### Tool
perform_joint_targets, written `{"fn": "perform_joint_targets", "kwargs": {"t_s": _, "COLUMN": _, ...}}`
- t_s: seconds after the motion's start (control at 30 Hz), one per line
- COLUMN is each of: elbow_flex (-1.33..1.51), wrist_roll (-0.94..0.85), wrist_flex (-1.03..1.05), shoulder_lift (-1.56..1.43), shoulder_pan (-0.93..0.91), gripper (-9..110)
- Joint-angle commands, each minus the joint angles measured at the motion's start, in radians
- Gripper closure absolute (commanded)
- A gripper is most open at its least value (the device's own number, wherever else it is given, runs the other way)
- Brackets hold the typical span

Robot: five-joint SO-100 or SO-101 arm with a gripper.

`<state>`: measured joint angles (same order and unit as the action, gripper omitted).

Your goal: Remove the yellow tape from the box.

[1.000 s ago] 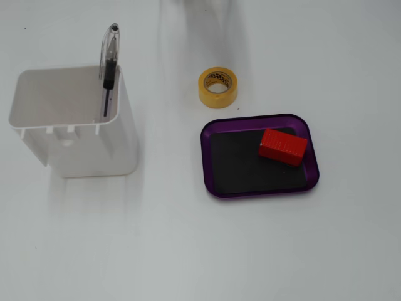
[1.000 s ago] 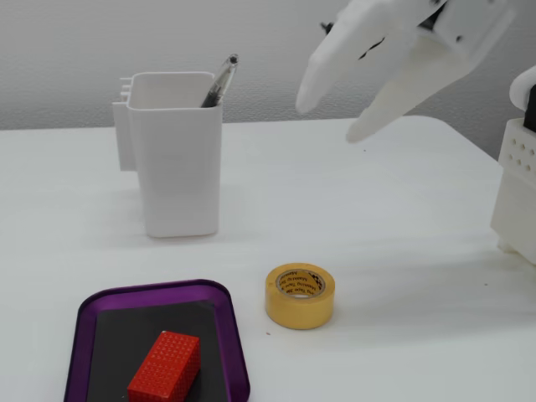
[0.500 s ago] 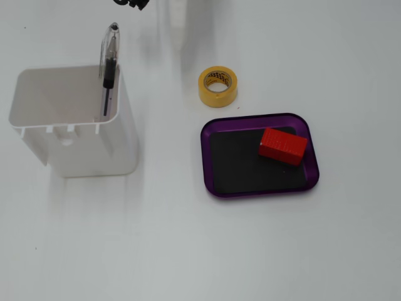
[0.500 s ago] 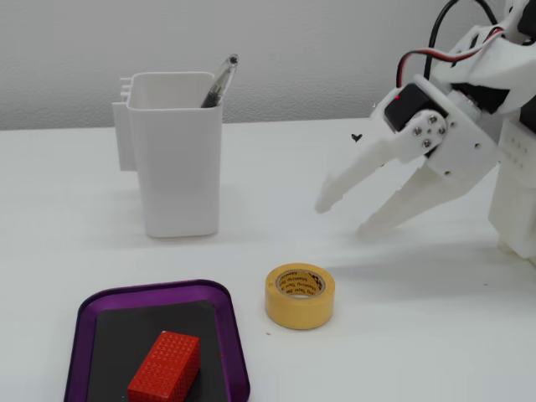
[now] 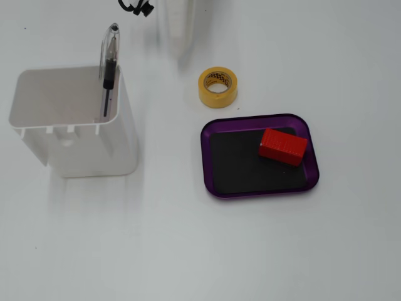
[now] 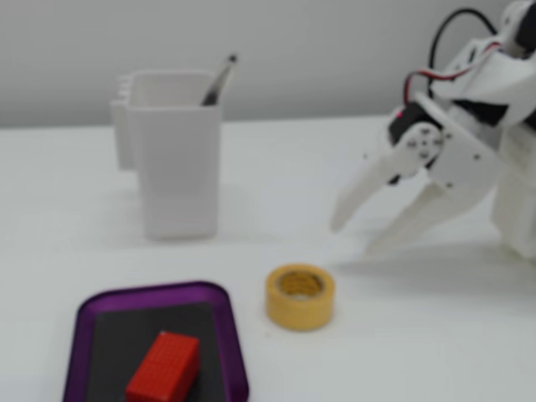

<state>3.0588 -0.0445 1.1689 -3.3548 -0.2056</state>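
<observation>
scanning from the left of the overhead-style fixed view, the tall white container (image 5: 75, 122) with a pen (image 5: 109, 66) occupies the upper left. the yellow tape (image 5: 218, 87) lies flat on the table at upper centre, just beside the far rim of the box (image 5: 216, 182) and outside it. the box holds only a red block (image 5: 283, 146). in the side fixed view the gripper (image 6: 356, 239) hangs at centre right, fingers spread, empty, above and apart from the tape. the roll looks light and stiff, likely slick outside; pinching across the wall through the core would suit. nothing obstructs it.
</observation>
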Motion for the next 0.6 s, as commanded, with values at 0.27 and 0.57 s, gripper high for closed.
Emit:
{"fn": "perform_joint_targets", "kwargs": {"t_s": 0.27, "elbow_flex": 0.006, "wrist_roll": -0.003, "wrist_flex": 0.008, "shoulder_lift": -0.06, "shoulder_pan": -0.005, "gripper": 101}}
{"fn": "perform_joint_targets", "kwargs": {"t_s": 0.57, "elbow_flex": 0.006, "wrist_roll": -0.003, "wrist_flex": 0.008, "shoulder_lift": -0.06, "shoulder_pan": -0.005, "gripper": 101}}
